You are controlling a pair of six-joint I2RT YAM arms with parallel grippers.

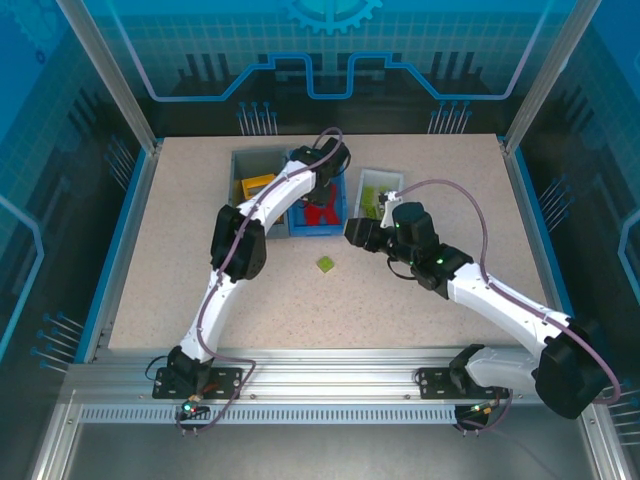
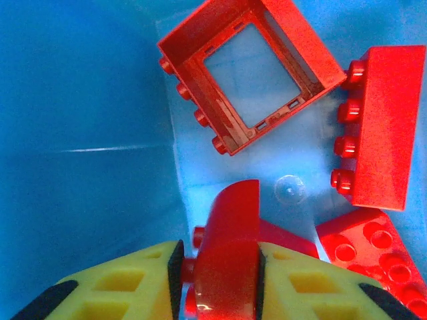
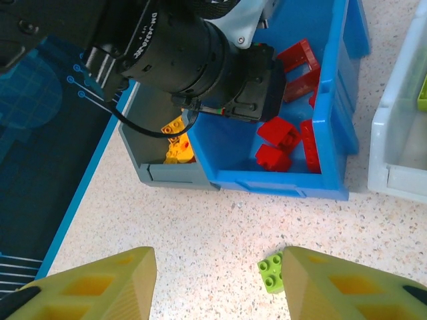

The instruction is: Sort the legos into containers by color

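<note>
Yellow left fingers [image 2: 113,290] snug on red lego [image 2: 227,253]; right fingers [image 3: 347,287] wide above green lego [image 3: 270,273].

Bright, even overhead light, soft shadows; left wrist view shows pale glare, blurred foreground.

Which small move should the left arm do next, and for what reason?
Probably open the left gripper and let go: it clamps a red brick inside the blue bin, above other red bricks, so it should land with its colour.
</note>
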